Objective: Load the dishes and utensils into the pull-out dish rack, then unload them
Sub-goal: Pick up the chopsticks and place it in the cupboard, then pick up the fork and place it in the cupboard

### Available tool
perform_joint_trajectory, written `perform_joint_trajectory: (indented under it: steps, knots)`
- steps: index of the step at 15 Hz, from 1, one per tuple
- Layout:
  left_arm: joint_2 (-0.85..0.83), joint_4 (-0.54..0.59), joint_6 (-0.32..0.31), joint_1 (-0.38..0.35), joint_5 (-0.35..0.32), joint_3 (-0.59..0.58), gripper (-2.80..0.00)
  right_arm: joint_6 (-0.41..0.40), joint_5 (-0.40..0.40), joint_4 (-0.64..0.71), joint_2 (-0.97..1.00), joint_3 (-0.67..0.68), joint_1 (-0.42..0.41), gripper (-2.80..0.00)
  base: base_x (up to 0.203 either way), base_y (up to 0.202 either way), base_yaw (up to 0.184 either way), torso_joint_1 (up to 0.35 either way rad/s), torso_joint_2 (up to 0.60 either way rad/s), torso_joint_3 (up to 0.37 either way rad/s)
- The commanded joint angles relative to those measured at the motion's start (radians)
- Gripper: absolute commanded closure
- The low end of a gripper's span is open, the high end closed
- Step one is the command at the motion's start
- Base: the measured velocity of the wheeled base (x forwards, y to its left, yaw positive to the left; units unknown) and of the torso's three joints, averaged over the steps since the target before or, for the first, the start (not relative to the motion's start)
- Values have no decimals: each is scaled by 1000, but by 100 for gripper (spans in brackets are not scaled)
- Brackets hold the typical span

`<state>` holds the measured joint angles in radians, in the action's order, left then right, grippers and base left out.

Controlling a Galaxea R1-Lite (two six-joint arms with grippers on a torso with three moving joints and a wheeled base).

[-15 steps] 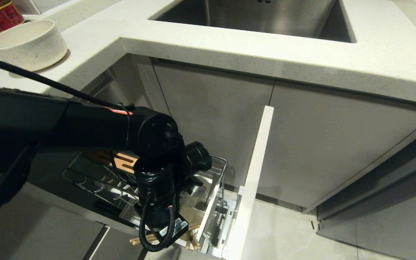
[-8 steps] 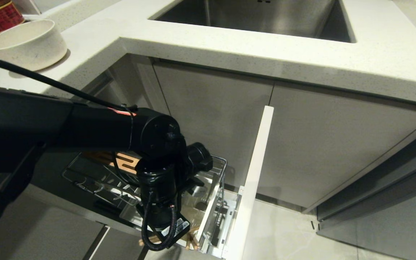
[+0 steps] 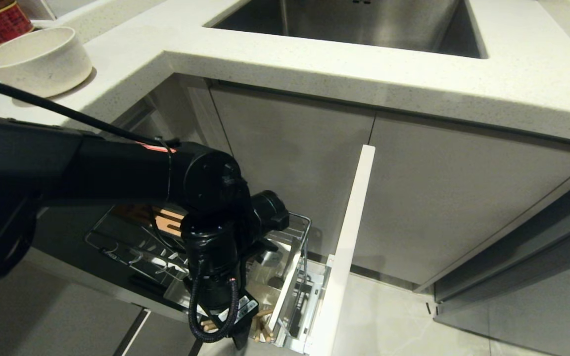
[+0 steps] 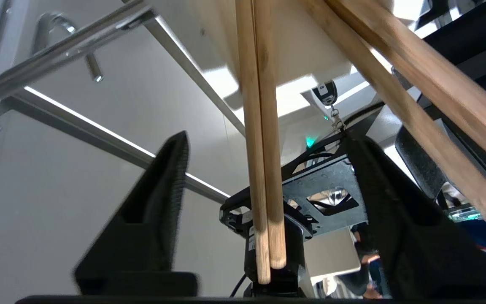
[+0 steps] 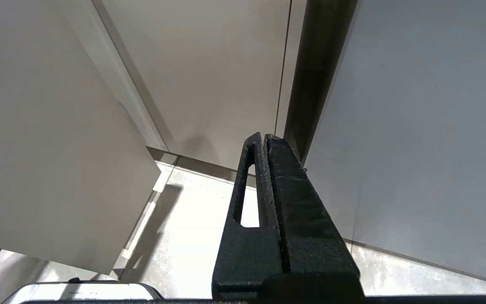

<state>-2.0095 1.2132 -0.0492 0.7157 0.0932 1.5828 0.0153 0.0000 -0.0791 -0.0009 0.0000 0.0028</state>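
A: Chopsticks (image 4: 262, 169) just let go. Left gripper (image 4: 268, 198) was pinched on them a second ago; now the jaws stand wide, holding nothing.

B: Where are they?

A: Lying in the pull-out dish rack (image 3: 299, 232) at its front end, between the spread fingers (image 4: 158, 211), touching neither. Head view shows their tips (image 3: 262, 330) below the wrist.

B: So utensils loaded?

A: Chopsticks likely, yes. Bowl (image 3: 37, 59) sits on the counter. Right gripper (image 5: 266, 139) parked, pressed closed, empty.

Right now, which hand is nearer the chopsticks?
Left. The left hand is open around the chopsticks at the dish rack; the right hand hangs shut, away by the cabinet doors.
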Motion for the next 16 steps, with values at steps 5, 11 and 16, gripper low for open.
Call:
perform_joint_trajectory:
  steps: [5, 11, 16]
  knots:
    - [202, 1, 70, -1, 30, 15, -280, 0, 0, -1, 1, 26, 0, 0, 0, 0, 0, 0, 0, 0]
    - [456, -183, 192, -1, 97, 26, 0, 0, 0, -1, 1, 26, 0, 0, 0, 0, 0, 0, 0, 0]
    - [617, -410, 341, -34, 199, 66, 0, 0, 0, -1, 1, 26, 0, 0, 0, 0, 0, 0, 0, 0]
